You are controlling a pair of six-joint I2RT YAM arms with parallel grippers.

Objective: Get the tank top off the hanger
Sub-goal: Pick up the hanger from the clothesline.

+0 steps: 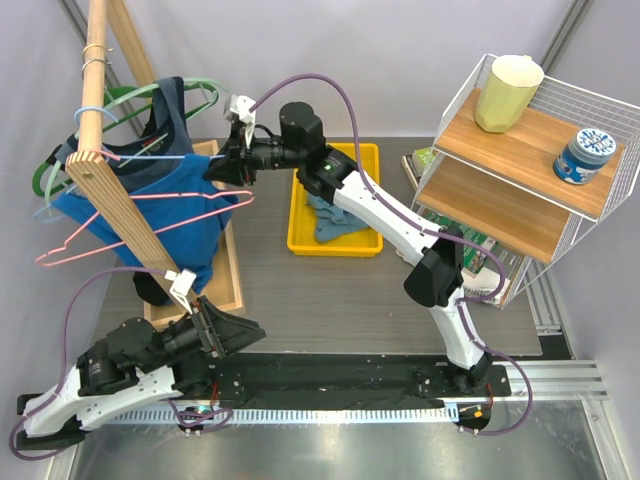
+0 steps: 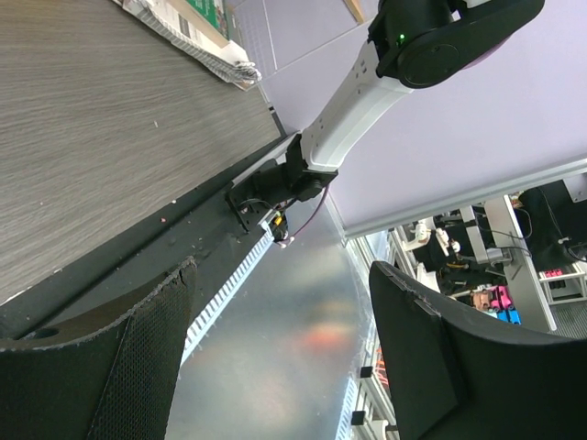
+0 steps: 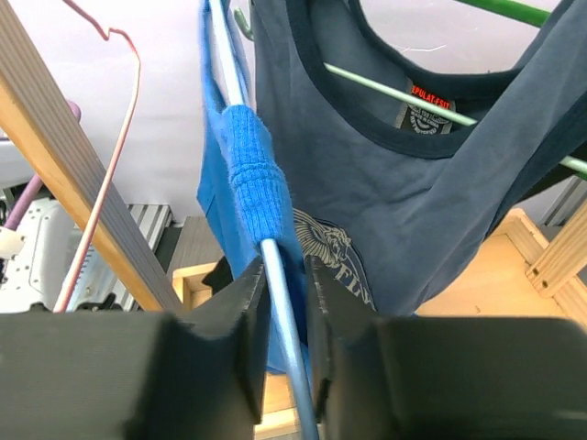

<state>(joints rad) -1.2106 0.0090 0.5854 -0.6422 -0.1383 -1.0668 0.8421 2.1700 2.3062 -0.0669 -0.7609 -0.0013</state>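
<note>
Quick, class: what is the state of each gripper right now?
Left gripper: open, holding nothing.
Right gripper: closing on the light blue hanger.

Bright blue tank top (image 1: 185, 235), pale blue hanger (image 3: 281, 275), navy top (image 3: 394, 192) with pale print.

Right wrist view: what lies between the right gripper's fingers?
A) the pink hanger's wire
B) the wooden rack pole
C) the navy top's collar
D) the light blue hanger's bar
D: the right gripper has a finger on each side of the bar of the light blue hanger, just below the bunched strap of the blue tank top.
</note>
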